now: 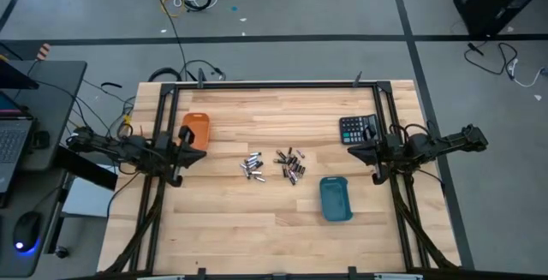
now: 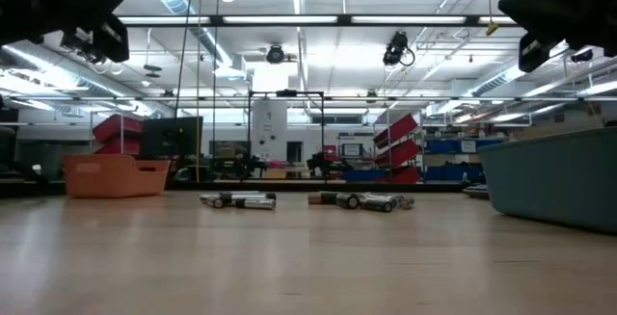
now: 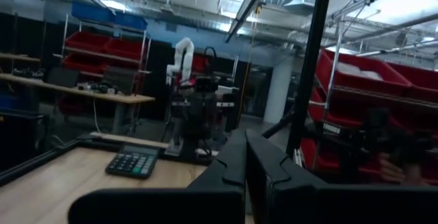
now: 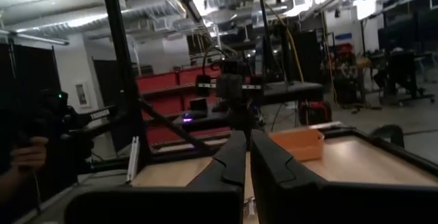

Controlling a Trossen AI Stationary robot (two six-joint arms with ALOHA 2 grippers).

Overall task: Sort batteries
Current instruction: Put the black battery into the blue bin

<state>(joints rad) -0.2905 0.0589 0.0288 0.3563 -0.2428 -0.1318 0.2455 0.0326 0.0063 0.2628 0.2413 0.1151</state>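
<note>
The batteries lie loose on the wooden table in two small heaps, one (image 1: 252, 167) left of the other (image 1: 290, 165); the low view shows them (image 2: 238, 199) (image 2: 362, 200) resting on their sides. My left gripper (image 1: 190, 154) hangs shut above the table's left side, beside the orange tray (image 1: 196, 130). My right gripper (image 1: 355, 151) hangs shut above the right side, near the black calculator (image 1: 358, 129). Both are raised well clear of the batteries and hold nothing. In each wrist view the fingertips (image 3: 245, 157) (image 4: 248, 157) meet.
A blue tray (image 1: 336, 199) stands right of centre toward the near edge, and the orange tray (image 2: 116, 174) at the left. A black frame (image 1: 274, 84) runs along the table's far edge and sides. Bare wood lies between the heaps and the near edge.
</note>
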